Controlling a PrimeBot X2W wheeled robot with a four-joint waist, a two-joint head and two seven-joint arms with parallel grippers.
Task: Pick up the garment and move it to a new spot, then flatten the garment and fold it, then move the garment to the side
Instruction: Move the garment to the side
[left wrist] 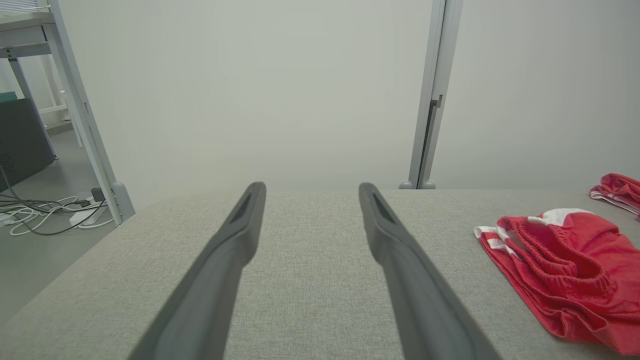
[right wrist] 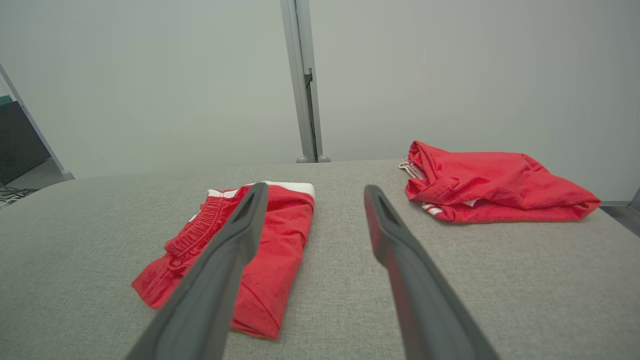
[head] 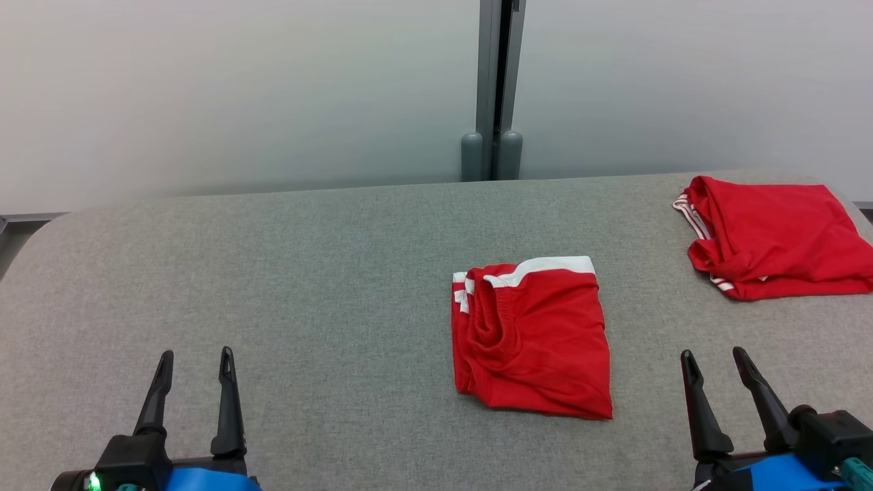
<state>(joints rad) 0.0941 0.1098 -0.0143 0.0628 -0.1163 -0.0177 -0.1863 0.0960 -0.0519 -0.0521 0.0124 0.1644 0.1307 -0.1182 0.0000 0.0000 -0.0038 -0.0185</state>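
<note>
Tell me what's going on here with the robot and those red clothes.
Nothing is being handled at this moment. The left end effector and right end effector both hover open and empty over the near edge of the grey table. The red shorts lie folded near the middle, closer to the right arm. A second red garment sits loosely bunched at the far right corner. The fold looks done; moving the shorts aside seems to be what remains.

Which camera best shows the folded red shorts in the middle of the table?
The head view: the shorts lie whole and uncovered. The left wrist view cuts them off at its right edge. In the right wrist view, one of the right gripper's jaws hides part of them.
</note>
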